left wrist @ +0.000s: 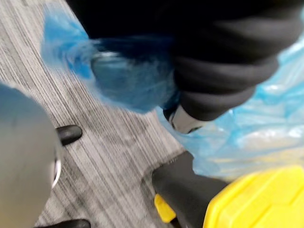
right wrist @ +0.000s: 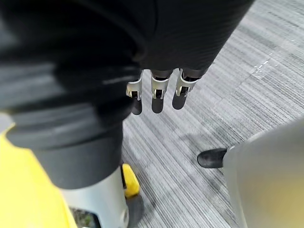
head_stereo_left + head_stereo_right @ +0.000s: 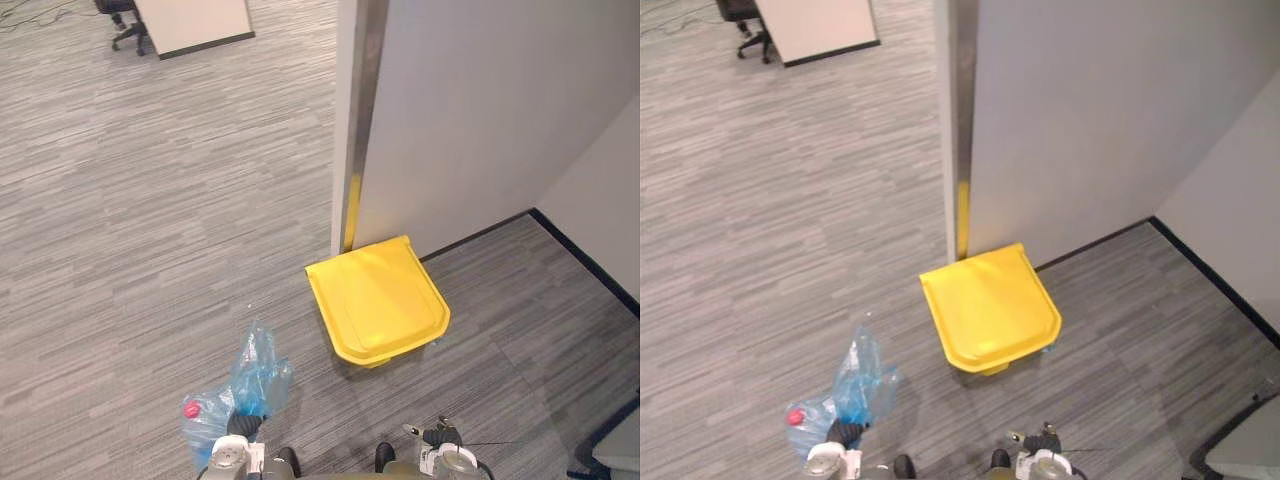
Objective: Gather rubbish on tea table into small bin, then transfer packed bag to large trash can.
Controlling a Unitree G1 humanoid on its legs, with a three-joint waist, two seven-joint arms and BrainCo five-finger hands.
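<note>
A translucent blue rubbish bag (image 3: 250,385) hangs low over the grey carpet at the lower left, with a red-capped item (image 3: 191,408) inside it. My left hand (image 3: 243,427) is shut on the bag's gathered top. In the left wrist view the blue plastic (image 1: 128,76) wraps round the dark cover. The large yellow trash can (image 3: 378,300) stands ahead to the right with its lid down, against the foot of a wall corner. My right hand (image 3: 440,436) hangs at the lower right, holding nothing, its fingers (image 2: 159,88) straight and relaxed.
A white wall with a metal corner strip (image 3: 357,120) rises behind the can, and a black baseboard (image 3: 585,262) runs along the right. Far back left are an office chair (image 3: 122,22) and a white panel (image 3: 195,22). Open carpet lies to the left.
</note>
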